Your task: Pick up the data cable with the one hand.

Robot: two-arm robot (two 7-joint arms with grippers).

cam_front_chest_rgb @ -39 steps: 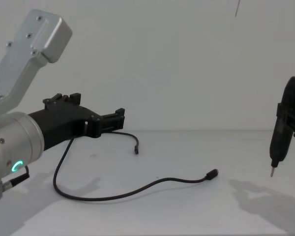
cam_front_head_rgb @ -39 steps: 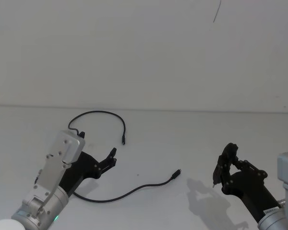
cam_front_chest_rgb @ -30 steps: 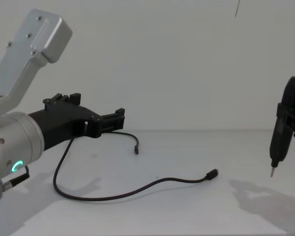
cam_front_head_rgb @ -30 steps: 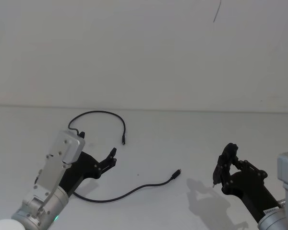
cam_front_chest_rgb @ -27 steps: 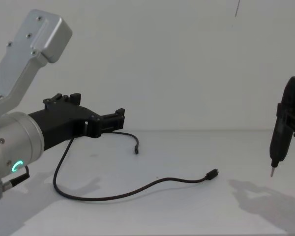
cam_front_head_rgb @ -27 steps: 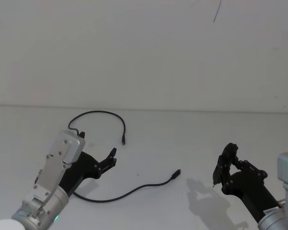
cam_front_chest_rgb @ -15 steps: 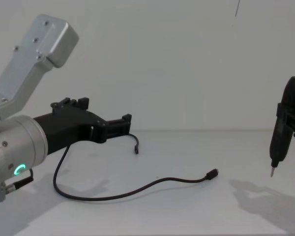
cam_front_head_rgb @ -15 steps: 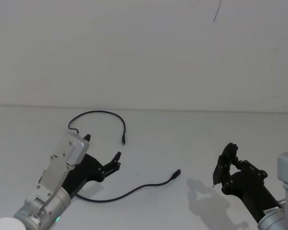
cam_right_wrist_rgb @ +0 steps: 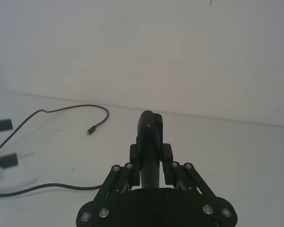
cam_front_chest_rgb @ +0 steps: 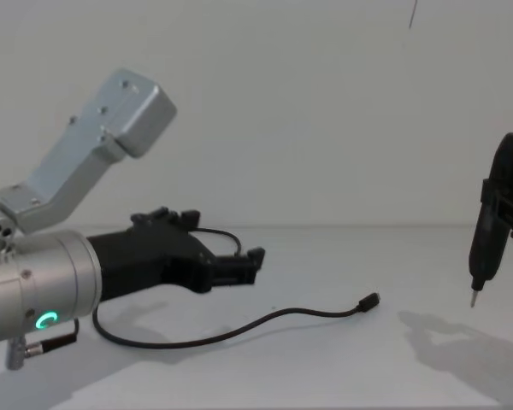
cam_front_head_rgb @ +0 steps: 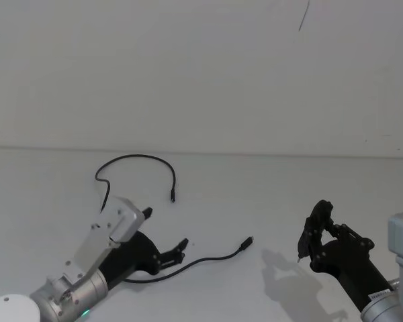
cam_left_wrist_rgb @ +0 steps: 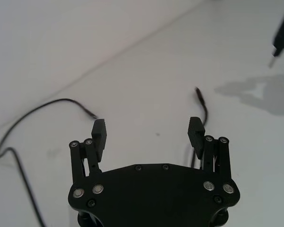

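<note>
The data cable (cam_front_head_rgb: 138, 157) lay loose on the white table (cam_front_head_rgb: 269, 194) — none of it was lifted. From one plug (cam_front_head_rgb: 172, 198) toward the back it arched up and over to the robot's left, bent down and ran beneath the left arm. It then came out again in a long shallow curve to the other plug (cam_front_head_rgb: 250, 240), which rested near the middle of the table.

The left gripper (cam_front_head_rgb: 164, 229) (the black angular one, on the thick silver arm with a green ring (cam_front_chest_rgb: 44, 321) glowing on it) reached forward low over the table, above the cable's nearer curve. Its fingers (cam_left_wrist_rgb: 99, 130) stood wide apart, with bare table between them. In the left wrist view the stretch of cable leading to the other plug passed just beside one finger and went out of sight behind it. Whether that finger touched the cord could not be told. From the chest view the cable lay flat on the table below the gripper.

The right gripper (cam_right_wrist_rgb: 150, 152) hung well apart at the robot's right — away from the cable. Its fingers were closed on a dark pen-shaped tool (cam_front_chest_rgb: 486, 235), which pointed its metal tip downward above the table and threw a shadow on the surface beneath.
</note>
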